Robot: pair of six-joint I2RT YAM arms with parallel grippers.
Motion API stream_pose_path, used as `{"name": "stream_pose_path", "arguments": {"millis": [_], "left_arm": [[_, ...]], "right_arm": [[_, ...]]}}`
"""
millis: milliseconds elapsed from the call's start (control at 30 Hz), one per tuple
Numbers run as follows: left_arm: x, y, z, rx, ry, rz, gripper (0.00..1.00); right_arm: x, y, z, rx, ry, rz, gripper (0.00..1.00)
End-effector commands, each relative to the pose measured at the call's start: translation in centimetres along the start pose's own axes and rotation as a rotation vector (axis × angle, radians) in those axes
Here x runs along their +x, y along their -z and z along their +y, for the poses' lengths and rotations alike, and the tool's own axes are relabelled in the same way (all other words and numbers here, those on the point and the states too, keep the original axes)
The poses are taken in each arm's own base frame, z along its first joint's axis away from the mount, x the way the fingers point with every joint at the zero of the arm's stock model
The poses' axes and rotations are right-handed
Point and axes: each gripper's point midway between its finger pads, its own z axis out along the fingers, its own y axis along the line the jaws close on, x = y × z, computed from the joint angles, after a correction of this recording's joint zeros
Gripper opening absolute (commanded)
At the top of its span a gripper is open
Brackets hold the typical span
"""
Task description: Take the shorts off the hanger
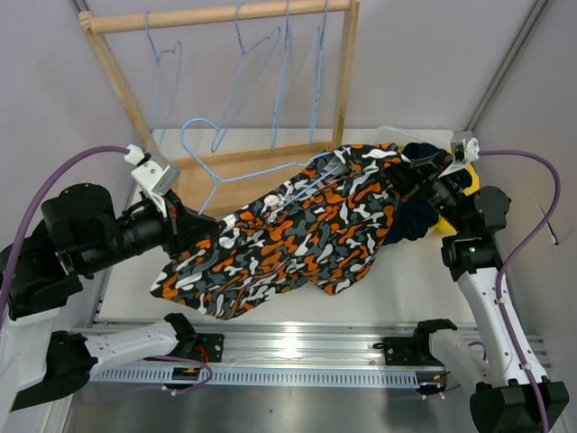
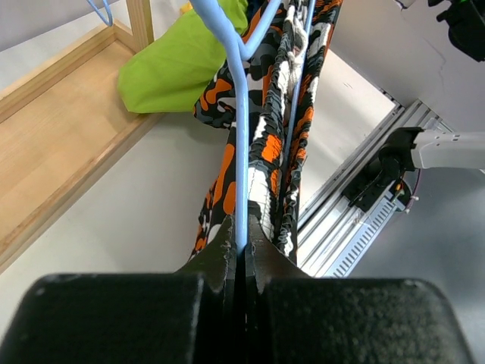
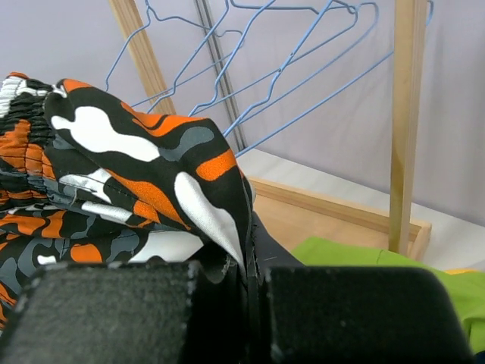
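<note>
Pulling the patterned shorts (image 1: 297,234) off the blue hanger (image 2: 241,152) is judged to be the step in hand. The shorts are stretched in the air between the two arms, above the table (image 1: 397,280) and on the near side of the wooden rack (image 1: 216,15).

The left gripper (image 2: 242,241) is seen with its jaws pressed together on the thin hanger wire, which runs along the gathered waistband. The right gripper (image 3: 250,254) is clamped on a fold of the patterned cloth at the right end, and nothing else is pinched there. The hanger is threaded in the shorts, so this pair is not yet freed.

A lime green pair (image 2: 182,61) is lying by the base of the rack. A navy pair (image 1: 416,219) and a yellow pair (image 1: 469,180) are bunched at the far right, close to the right gripper.

A pull apart is called for next. The cloth should be drawn to the right and the wire held firm at the left until the waistband slips off. The elastic may be caught on the wire, and the thin wire may be lost from the pinch.
</note>
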Motion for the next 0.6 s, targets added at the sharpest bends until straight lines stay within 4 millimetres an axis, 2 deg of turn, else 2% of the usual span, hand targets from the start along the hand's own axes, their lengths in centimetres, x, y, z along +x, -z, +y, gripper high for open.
{"name": "stream_pose_path", "arguments": {"millis": [0, 100, 267, 500, 567], "left_arm": [[-0.6, 3.4, 0.2, -0.002, 0.001, -0.073, 0.0], [-0.7, 3.6, 0.1, -0.001, 0.0, -0.08, 0.0], [-1.6, 2.9, 0.3, -0.017, 0.002, -0.092, 0.0], [-6.4, 0.4, 0.5, -0.056, -0.016, -0.237, 0.0], [-8.2, 0.3, 0.3, -0.053, -0.021, -0.297, 0.0]], "right_arm": [[-0.9, 0.0, -4.6, 0.152, -0.008, -0.051, 0.0], [-0.6, -0.1, -5.0, 0.15, -0.037, -0.042, 0.0], [0.2, 0.2, -4.1, 0.113, -0.082, -0.04, 0.0], [3.1, 0.8, 1.2, 0.052, -0.105, -0.005, 0.0], [3.9, 0.8, 2.9, 0.023, -0.116, 0.009, 0.0]]}}
